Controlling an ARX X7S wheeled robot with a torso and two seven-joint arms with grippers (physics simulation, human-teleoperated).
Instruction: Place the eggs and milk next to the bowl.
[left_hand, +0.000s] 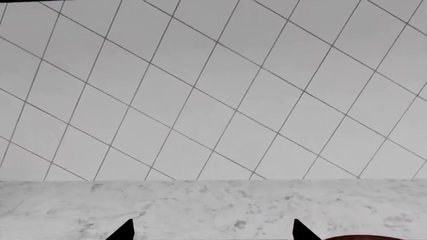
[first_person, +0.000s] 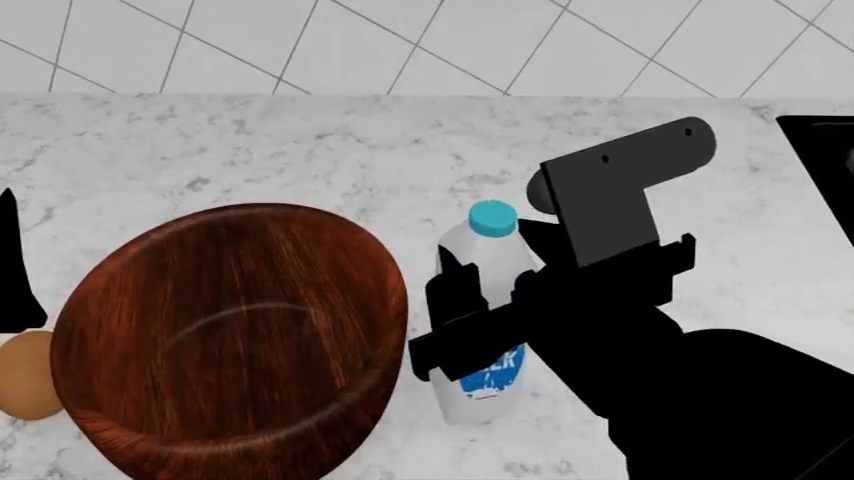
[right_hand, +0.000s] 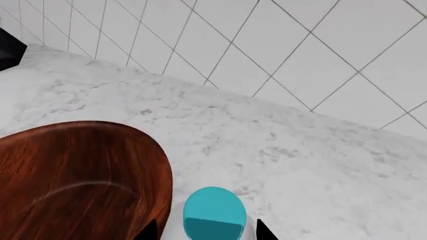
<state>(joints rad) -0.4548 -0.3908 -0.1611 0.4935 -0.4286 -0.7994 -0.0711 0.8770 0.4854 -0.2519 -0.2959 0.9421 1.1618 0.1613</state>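
The milk (first_person: 483, 372), a white bottle with a blue cap (first_person: 493, 218), stands just right of the big dark wood bowl (first_person: 227, 330). My right gripper (first_person: 491, 290) is shut on the milk, one finger on each side of its body. From the right wrist, the cap (right_hand: 213, 214) sits between the fingertips of the right gripper (right_hand: 205, 232), with the bowl (right_hand: 73, 180) beside it. A pale tan egg (first_person: 24, 376) lies against the bowl's left side. My left gripper (left_hand: 213, 232) is open over bare counter and shows as a black shape (first_person: 11, 265) above the egg.
Marble counter (first_person: 267, 150) runs back to a white tiled wall (first_person: 427, 45). A black stovetop edge (first_person: 821, 170) is at the far right. A sliver of the bowl rim (left_hand: 363, 237) shows beside the left gripper's fingertip.
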